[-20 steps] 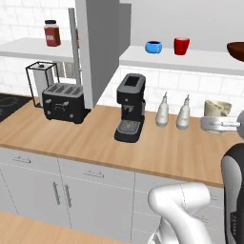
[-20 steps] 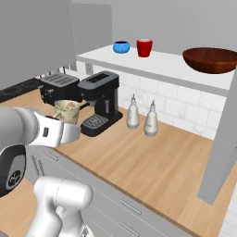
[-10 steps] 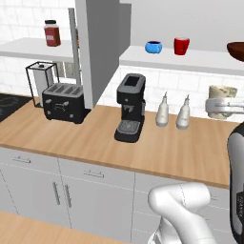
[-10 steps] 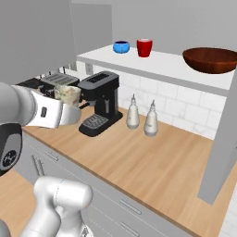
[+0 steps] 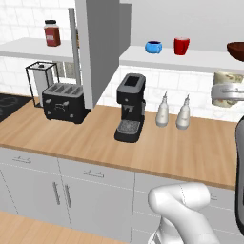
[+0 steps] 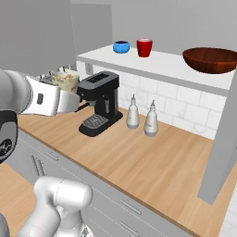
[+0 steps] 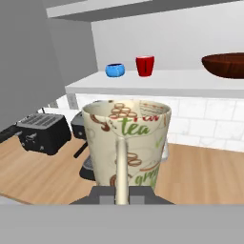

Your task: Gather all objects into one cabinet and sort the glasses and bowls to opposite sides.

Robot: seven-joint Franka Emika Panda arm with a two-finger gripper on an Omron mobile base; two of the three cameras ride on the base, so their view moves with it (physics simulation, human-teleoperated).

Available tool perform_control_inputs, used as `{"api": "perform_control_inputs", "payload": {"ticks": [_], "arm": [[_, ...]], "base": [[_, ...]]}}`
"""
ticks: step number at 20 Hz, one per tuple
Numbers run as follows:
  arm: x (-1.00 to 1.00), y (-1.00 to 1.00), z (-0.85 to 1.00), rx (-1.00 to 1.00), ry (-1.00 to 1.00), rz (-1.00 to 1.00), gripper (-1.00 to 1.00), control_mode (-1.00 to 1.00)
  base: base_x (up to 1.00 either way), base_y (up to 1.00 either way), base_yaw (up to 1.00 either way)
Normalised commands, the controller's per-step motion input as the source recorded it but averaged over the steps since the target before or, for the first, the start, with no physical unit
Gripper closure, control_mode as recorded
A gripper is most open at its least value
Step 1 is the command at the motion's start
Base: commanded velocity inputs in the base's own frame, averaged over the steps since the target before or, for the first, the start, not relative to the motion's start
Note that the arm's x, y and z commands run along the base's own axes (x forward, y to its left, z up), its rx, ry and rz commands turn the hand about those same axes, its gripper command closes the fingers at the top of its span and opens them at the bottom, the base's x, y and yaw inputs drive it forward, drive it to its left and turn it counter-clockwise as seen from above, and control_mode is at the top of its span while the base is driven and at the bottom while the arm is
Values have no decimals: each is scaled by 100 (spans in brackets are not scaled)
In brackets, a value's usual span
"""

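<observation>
- Beige tea-print cup (image 7: 126,143), handle toward the camera, clamped upright between the fingers (image 7: 123,196) of the gripper (image 6: 69,95), raised above the table (image 6: 152,162) near the coffee machine (image 6: 98,109).
- Blue mug (image 6: 121,46) and red cup (image 6: 144,47) just beside each other toward the left end of the cabinet (image 6: 157,62) floor slab.
- Dark red-brown bowl (image 6: 210,60) near its right end, well apart from both.
- Two white bottles (image 6: 141,116) standing on the table below, near the tiled wall.
</observation>
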Motion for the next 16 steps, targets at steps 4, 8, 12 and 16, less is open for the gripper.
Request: {"api": "perform_control_inputs", "payload": {"ticks": [4, 8, 12, 16], "arm": [[8, 0, 1, 0, -15, 0, 100, -100], [9, -1, 13, 0, -5, 0, 100, -100], [3, -6, 34, -2, 0, 0, 100, -100], [1, -11, 41, -3, 0, 0, 100, -100]], "base": [[0, 0, 0], [0, 0, 0], [0, 0, 0], [0, 0, 0]]}}
